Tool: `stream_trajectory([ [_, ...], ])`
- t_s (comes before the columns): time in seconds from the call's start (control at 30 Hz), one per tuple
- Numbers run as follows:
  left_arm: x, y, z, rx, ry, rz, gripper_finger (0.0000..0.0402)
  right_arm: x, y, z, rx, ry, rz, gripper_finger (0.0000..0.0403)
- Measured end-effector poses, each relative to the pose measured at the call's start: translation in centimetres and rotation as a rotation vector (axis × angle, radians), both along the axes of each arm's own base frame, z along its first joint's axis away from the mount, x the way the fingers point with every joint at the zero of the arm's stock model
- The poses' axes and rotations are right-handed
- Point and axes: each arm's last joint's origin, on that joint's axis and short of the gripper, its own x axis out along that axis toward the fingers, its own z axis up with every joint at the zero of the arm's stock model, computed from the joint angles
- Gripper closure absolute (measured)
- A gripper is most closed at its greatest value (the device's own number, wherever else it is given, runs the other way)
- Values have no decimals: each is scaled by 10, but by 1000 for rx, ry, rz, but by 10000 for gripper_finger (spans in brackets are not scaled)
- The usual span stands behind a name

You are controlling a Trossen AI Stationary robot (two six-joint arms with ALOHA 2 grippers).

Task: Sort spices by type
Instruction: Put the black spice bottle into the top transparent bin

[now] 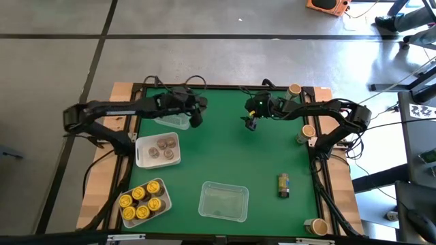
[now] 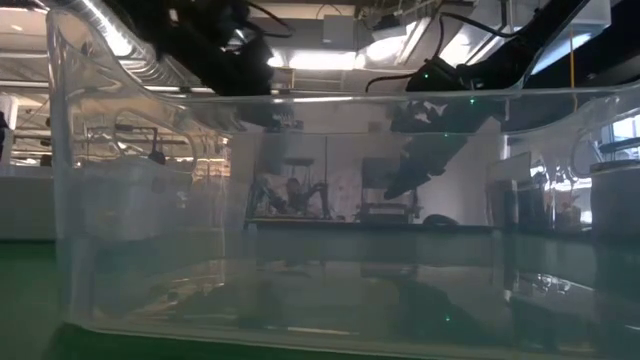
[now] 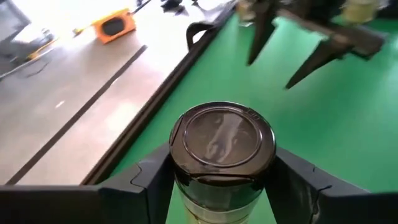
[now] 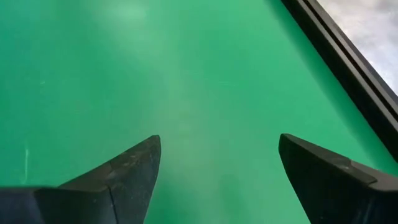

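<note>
My left gripper (image 1: 196,117) hovers over the far-left part of the green mat, beside a clear tray (image 1: 174,121), and is shut on a jar with a dark lid (image 3: 221,140). My right gripper (image 1: 250,124) is open over the far middle of the mat and holds nothing; its wrist view shows only bare mat between the fingers (image 4: 217,155). Brownish-grey-lidded jars stand in a white tray (image 1: 158,150). Yellow-lidded jars fill a tray (image 1: 143,202) at the near left. Tan-lidded jars stand at the table's right edge (image 1: 308,133). My left gripper holds the dark-lidded jar by its body just under the lid (image 3: 186,190), pinched between the two fingers (image 3: 146,177), one on each side. The lid faces the wrist camera. The jar's lower end is out of view.
An empty clear tray (image 1: 223,201) sits at the near middle and fills the low view (image 2: 300,250). A small multicoloured block (image 1: 283,185) lies at the near right. More jars stand at the far-right (image 1: 294,90) and near-right (image 1: 317,226) corners. Green mat lies open in the middle.
</note>
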Motion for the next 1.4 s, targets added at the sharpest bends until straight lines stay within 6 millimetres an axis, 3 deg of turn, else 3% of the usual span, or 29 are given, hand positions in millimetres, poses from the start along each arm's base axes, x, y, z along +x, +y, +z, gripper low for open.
stream_trajectory([
  [0.1,-17,-4,8,8,50,86,201,0,0,0,-1,-1,0,79],
  [0.2,-31,-4,1,20,86,184,201,0,0,1,-4,-7,0,79],
  [0.43,-57,0,-35,-22,60,299,197,1,-1,1,-8,-15,0,79],
  [0.73,-77,6,-80,-19,-100,368,195,3,-2,4,-28,-52,0,79],
  [0.93,-89,15,-88,33,-215,427,195,5,-3,1,-30,-55,0,79],
  [1.4,-109,37,-104,96,-65,656,194,6,-3,-4,-16,-36,-3,79],
])
